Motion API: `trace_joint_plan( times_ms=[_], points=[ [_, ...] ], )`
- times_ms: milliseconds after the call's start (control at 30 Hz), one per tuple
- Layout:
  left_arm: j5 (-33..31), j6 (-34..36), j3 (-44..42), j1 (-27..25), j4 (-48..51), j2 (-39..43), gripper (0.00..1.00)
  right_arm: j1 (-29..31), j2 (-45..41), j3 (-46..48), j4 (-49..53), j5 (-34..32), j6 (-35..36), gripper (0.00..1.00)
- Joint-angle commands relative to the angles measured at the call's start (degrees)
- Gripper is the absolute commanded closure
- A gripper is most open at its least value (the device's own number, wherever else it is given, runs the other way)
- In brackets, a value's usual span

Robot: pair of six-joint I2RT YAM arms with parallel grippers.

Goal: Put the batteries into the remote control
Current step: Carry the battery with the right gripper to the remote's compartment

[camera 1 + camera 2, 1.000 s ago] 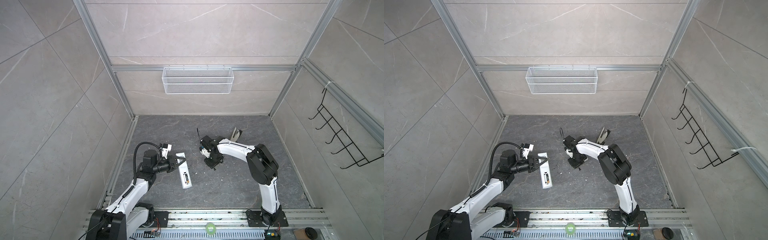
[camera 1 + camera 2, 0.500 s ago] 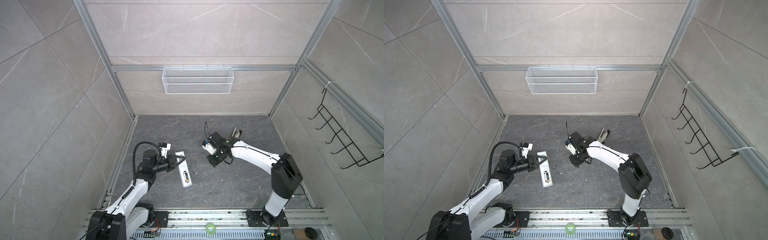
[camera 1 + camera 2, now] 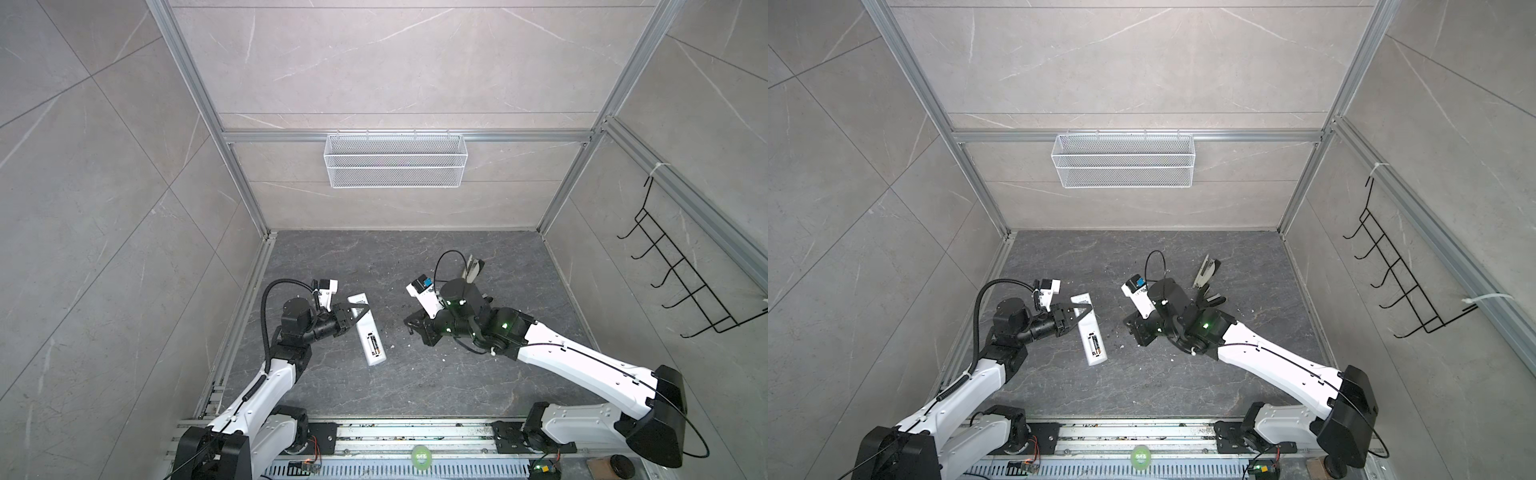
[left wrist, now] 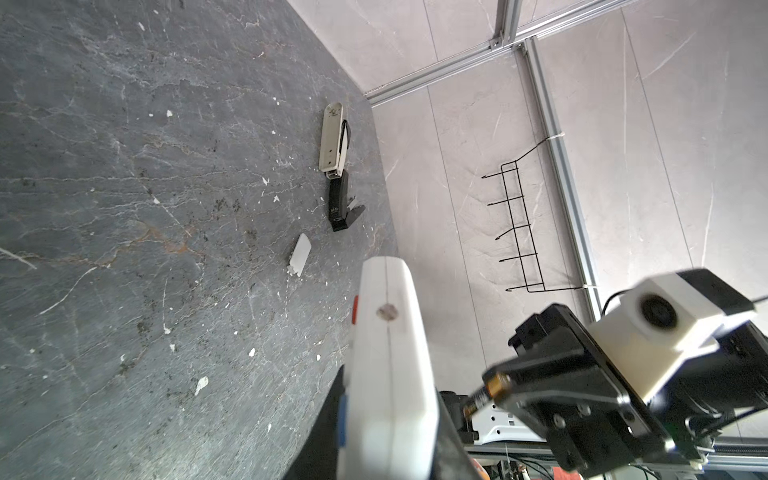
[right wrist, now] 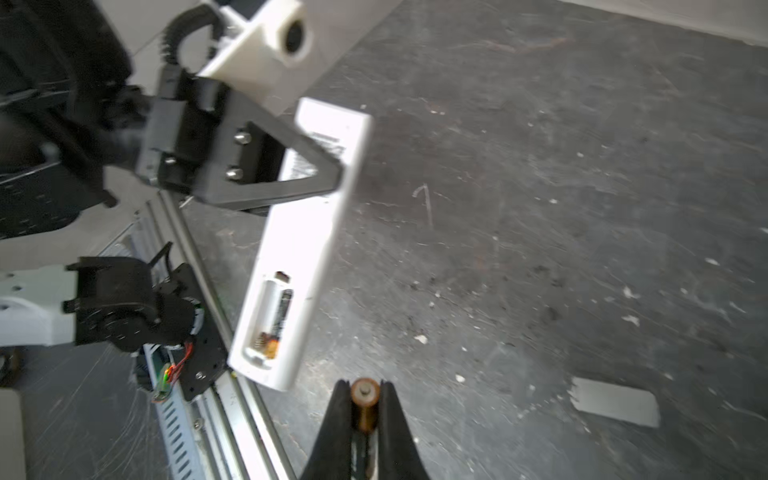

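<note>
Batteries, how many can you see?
2. One battery sits in the remote control's open compartment. The other battery is pinched in the right tool, just off the remote's end. None looks hidden.

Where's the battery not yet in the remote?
In the right wrist view, the battery is pinched in the right tool, close to the open-compartment end of the remote control.

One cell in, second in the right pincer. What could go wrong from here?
1. The left pincer grips the remote control far from its open bay; pressing there may pivot it.
2. The right pincer pinches the second battery lengthwise, only its tip showing; it could slip or seat crooked beside the loaded battery.
</note>
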State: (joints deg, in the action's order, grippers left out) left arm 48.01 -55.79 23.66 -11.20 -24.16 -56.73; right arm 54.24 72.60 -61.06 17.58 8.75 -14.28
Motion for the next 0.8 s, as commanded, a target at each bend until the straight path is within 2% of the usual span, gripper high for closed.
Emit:
trace_joint_plan(
  times_ms=[0, 133, 533, 767],
  points=[
    [0.1, -1.3, 0.9, 0.2, -4.7, 1.7, 1.00, 3.5, -0.2, 1.9, -11.4, -2.0, -3.3, 1.00],
    [0.4, -1.6, 0.9, 0.2, -5.3, 1.8, 1.00, 6.0, 1.2, 2.7, -17.6, -2.3, -4.9, 1.00],
    [1.0, -2.7, 0.4, 0.2, -7.6, 2.0, 1.00, 9.4, 5.5, 3.7, -23.1, -8.0, -4.9, 1.00],
    [1.4, -3.4, -0.1, 0.2, -8.6, 2.4, 1.00, 9.9, 7.6, 4.5, -26.3, -8.4, -5.5, 1.00]
  ],
)
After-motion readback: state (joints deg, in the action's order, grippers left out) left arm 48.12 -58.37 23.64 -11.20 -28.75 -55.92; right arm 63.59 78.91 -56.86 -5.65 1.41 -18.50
